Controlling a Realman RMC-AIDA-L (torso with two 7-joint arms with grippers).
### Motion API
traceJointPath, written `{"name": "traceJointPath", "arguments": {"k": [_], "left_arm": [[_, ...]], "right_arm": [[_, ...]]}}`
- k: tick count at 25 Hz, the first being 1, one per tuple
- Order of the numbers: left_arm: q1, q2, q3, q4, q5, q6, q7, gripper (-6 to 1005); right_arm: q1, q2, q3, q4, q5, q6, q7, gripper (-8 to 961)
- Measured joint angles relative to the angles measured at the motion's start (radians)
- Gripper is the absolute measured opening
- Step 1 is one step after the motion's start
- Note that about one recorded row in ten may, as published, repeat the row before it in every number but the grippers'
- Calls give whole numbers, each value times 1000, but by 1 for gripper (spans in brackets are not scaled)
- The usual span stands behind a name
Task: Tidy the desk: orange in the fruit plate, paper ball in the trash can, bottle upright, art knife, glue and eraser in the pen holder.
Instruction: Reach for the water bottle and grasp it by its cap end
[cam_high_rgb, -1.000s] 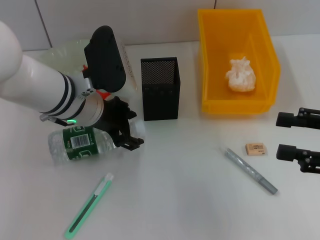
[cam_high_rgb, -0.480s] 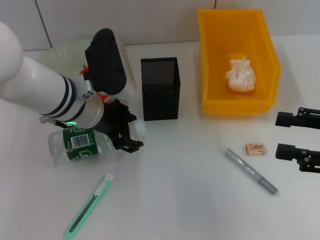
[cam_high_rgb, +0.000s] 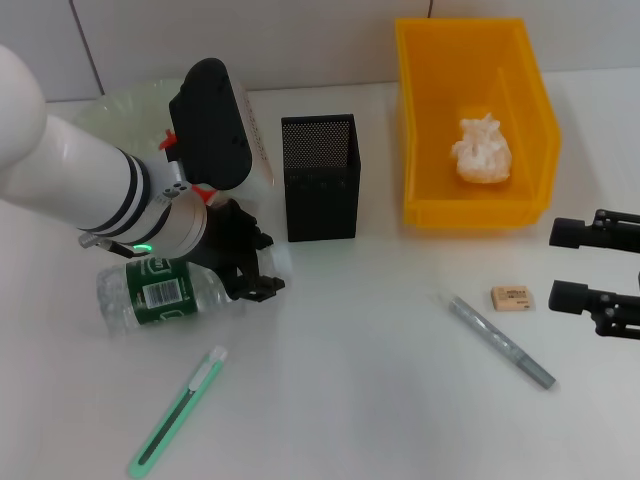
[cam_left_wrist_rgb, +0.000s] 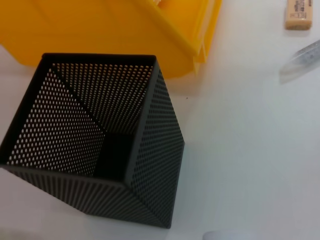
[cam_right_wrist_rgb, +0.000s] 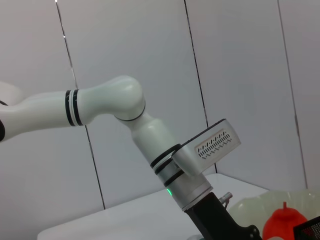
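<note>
You are looking at a lab-style test bench: a bare white table (cam_high_rgb: 360, 400) is sitting against plain white wall panels (cam_right_wrist_rgb: 235, 75), carrying a yellow bin (cam_high_rgb: 475, 200) and mesh pen holder (cam_high_rgb: 320, 180).

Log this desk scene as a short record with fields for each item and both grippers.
bottle: lying on its side, left of desk
left gripper: at the bottle's cap end
right gripper: open, idle at the right edge, near the eraser
pen holder: upright, nothing seen inside
yellow bin: holds the paper ball
eraser: loose on the desk
grey pen-shaped stick: lying flat beside the eraser
green knife: lying flat, front left
orange: on the fruit plate behind the left arm
</note>
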Motion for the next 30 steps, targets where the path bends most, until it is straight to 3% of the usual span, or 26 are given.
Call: {"name": "traceJointPath", "arguments": {"k": [5,19,24,30], "left_arm": [[0,0,0,0,5,-4,-2,550],[-1,0,5,0,11,0,-4,527],[-2,0,12,-1,16,-2,-4,451],[-1,0,12,2,25,2,-5,451]], "right_arm": [[2,0,1,0,0,4,1,667],[2,2,12,0,0,4,1,666],[3,2,12,2,0,4,1,665],[6,2,13,9,0,4,1,665]]}}
